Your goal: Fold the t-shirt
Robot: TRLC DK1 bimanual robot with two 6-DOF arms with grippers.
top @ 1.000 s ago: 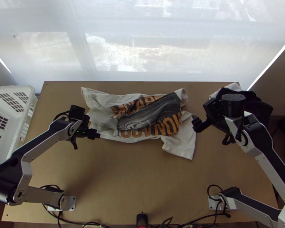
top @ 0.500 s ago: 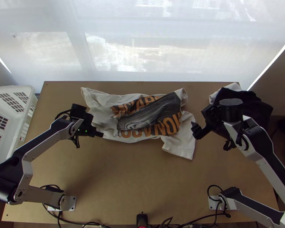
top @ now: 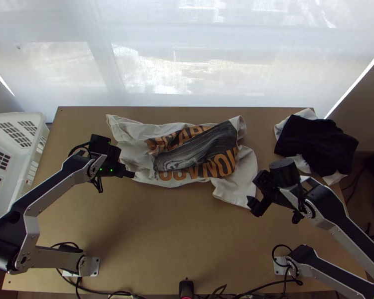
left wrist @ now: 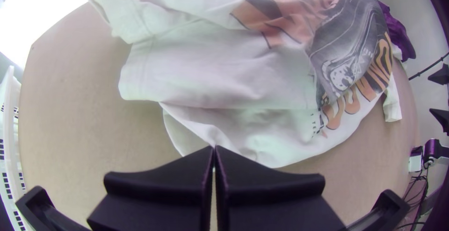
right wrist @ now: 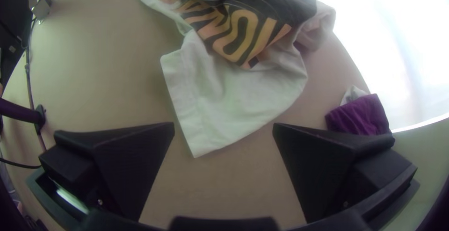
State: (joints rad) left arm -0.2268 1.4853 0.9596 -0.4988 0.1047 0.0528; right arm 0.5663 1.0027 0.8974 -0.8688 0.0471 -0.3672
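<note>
One shirt [top: 194, 154] lies rumpled near your table's [top: 157, 239] far edge, long axis running alongside, its right-hand flap pointing toward the near edge. Your left claw [top: 131, 174] is closed at the cloth; your right claw [top: 254, 205] gapes open.

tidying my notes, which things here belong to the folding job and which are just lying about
For the job:
- white printed t-shirt, rumpled on the table
- left gripper
- right gripper

Just lying about:
- dark cloth, white fabric poking out
- white basket
</note>
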